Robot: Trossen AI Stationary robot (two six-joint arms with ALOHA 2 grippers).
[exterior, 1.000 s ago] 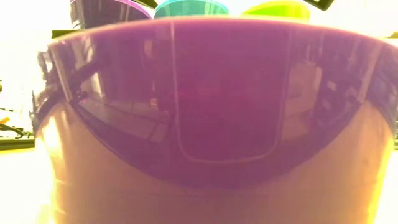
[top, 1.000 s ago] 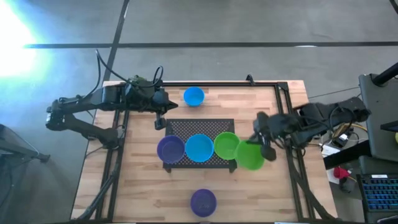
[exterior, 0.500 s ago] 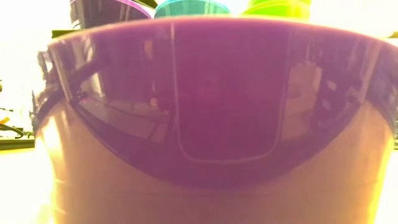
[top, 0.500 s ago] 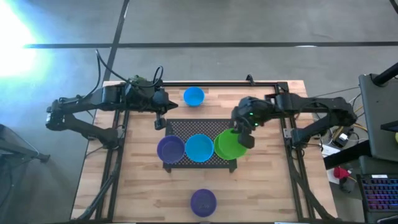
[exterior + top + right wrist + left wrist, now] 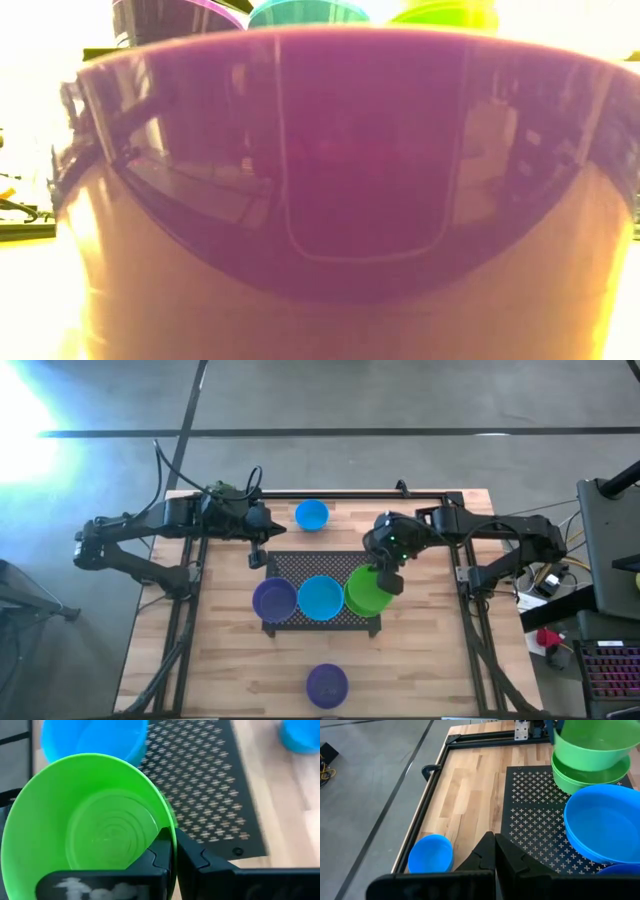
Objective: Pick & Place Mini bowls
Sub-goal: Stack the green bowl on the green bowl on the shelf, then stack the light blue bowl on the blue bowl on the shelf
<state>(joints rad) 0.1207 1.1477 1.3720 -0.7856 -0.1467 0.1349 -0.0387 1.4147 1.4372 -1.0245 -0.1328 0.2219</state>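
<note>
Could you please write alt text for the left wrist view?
A lime green bowl hangs just above a second green bowl on the black mesh mat, with a blue bowl beside them. Another blue bowl sits on the wooden table, and the left gripper is shut in the foreground.

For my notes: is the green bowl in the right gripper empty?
Empty. The right wrist view shows the green bowl's bare ribbed bottom; right gripper pinches its rim.
</note>
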